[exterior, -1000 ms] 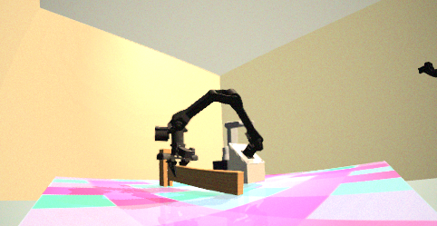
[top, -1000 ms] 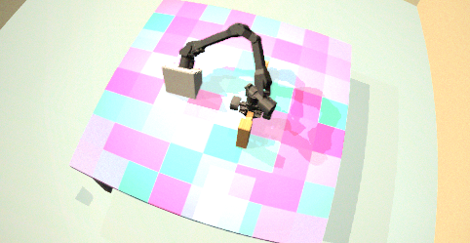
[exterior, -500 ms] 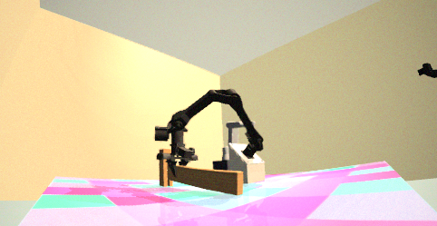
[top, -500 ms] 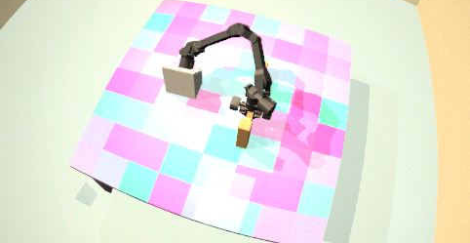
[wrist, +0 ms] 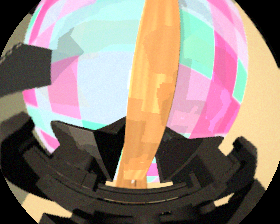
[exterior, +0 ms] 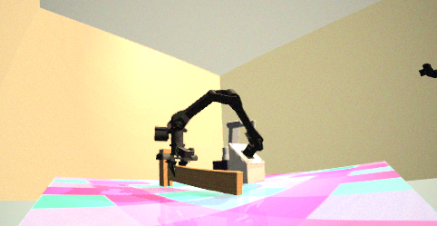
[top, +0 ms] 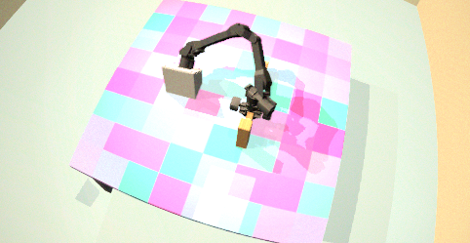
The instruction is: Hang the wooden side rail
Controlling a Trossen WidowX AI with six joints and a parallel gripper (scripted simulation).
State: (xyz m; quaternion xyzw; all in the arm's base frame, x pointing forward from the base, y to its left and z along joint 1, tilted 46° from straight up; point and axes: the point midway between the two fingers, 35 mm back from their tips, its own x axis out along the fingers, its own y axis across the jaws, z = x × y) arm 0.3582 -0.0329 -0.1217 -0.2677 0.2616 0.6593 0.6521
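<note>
The wooden side rail is a long light-brown board standing on its narrow edge. My gripper points down and is shut on it, with one finger on each side. In the exterior view the rail's free end is low, at or close to the table top; contact is hard to tell. Its other end reaches toward the upright wooden headboard post, just behind the gripper; a bit of the post shows beyond the arm in the top view. The hooks, slot and pins are hidden or too small to see.
A pale grey box-like block stands by the arm's base, to the side of the rail. The arm arches above the table. The chequered pink, cyan and white table lies under everything.
</note>
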